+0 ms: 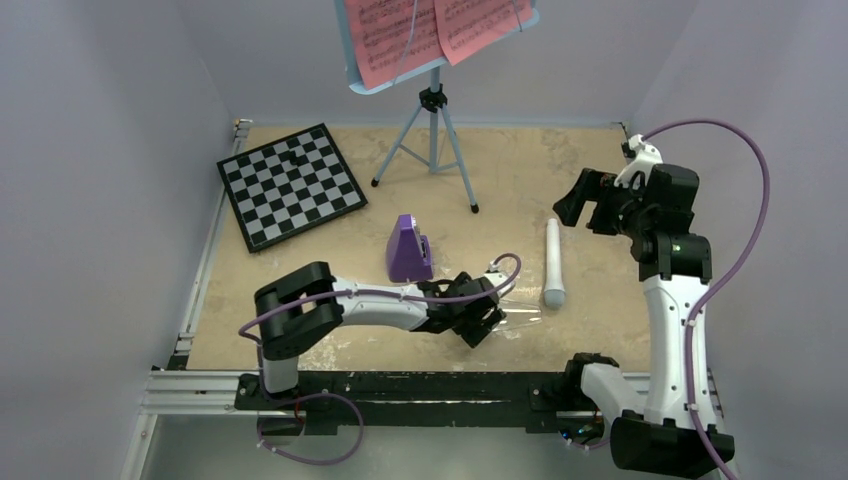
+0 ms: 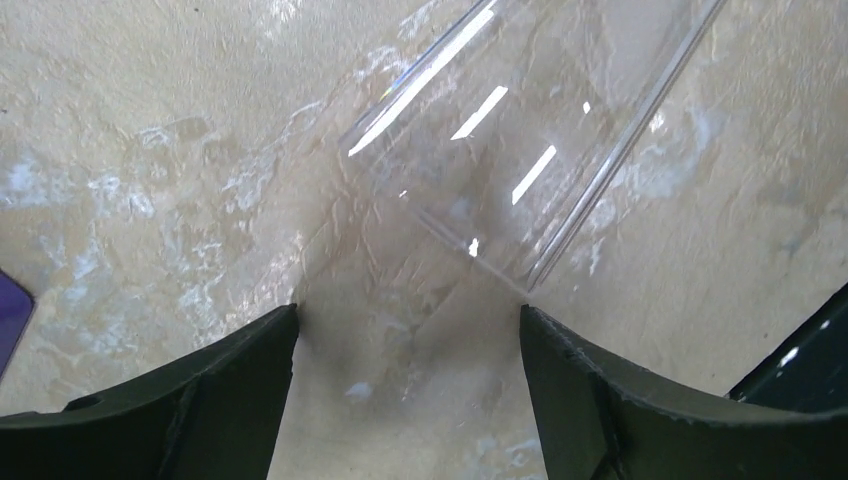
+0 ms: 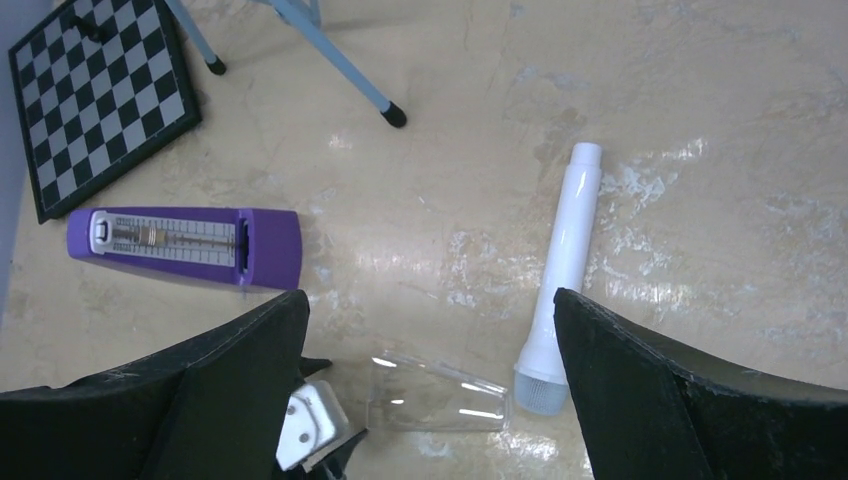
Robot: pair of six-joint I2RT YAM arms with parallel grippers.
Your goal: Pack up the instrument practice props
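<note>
- The left gripper (image 2: 408, 312) sits low over the table (image 1: 560, 170), jaws apart with nothing between them.
- The cover (image 2: 500, 140) lies flat just ahead of its fingertips, one end toward them. I cannot tell whether a corner touches a finger.
- The cover looks like thin clear plastic, so probably light, stiff and slick. It may skate away under a push or crack under a hard squeeze.
- A gentle pinch across its two long walls near the closest end seems best. Glare makes its edges hard to read.
- The metronome (image 3: 185, 245) stands upright near the left arm, left of the cover and uncovered.
- It looks solid and bottom-heavy, and its sloping faces could squeeze out of the fingers. A hold low across the flat sides looks safest.
- The microphone (image 3: 560, 270) lies right of the cover, its wide end close to it.
- It seems rigid, light and round, so it will likely roll. It should be gripped across the middle.
- The right gripper (image 3: 430, 295) hangs high over the table's right side, jaws wide and empty.
- The stand (image 1: 433, 100) is at the back on thin legs, with the pages (image 1: 400, 35) on its tray.
- It is likely top-heavy, so the pole is the place to hold it. The pages are limp and may slide off.
- The chessboard (image 1: 290, 185) lies at the far left.
</note>
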